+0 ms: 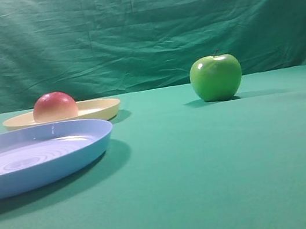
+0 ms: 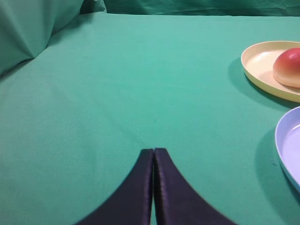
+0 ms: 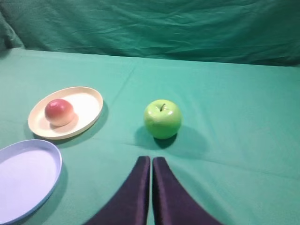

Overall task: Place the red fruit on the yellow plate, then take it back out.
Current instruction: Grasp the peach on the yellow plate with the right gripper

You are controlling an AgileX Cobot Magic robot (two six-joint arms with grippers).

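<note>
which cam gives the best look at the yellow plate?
Right wrist: the whole yellow plate shows from above, its full rim visible, red fruit sitting inside. Exterior high sees it edge-on, partly behind the blue plate. Left wrist crops it at the frame's right edge.

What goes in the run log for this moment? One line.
red fruit: on yellow plate | left end effector: shut, empty | right end effector: shut, empty | phase: take-out pending

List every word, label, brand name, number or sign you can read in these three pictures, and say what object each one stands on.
None: no writing, number or sign can be read in any view.
The red fruit, yellow plate, green apple and blue plate bear no lettering.
The blue plate shows only moulded rings, not text.
The green cloth and both shut grippers, left and right, are unmarked.
</note>
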